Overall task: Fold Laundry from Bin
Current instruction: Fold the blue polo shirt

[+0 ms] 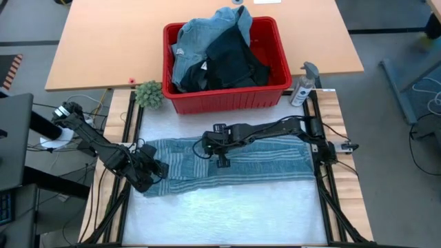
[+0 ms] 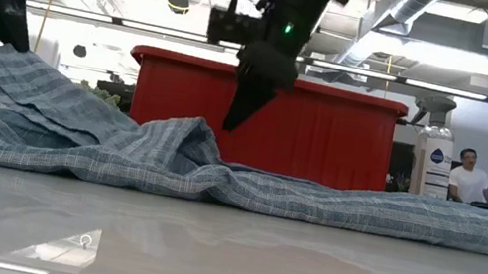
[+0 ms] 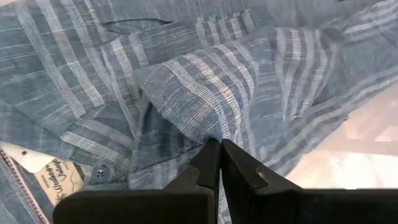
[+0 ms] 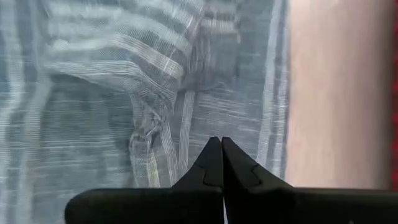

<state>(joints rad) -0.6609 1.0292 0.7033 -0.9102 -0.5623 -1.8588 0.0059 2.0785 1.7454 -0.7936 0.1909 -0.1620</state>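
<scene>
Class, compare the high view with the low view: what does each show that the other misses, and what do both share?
Only the high view shows the laundry heaped inside the bin. Only the low view shows a person in the room behind. Both show the striped shirt spread on the table, the red bin, the spray bottle and the right claw, shut.

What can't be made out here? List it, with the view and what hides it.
- Bottom of the red bin: high view, buried under piled laundry.
- Left gripper on the striped shirt: shut, but whether it pinches cloth is hidden by its own fingers.
- Shirt label: left wrist view, print too small.
- Spray bottle label: too small.
</scene>
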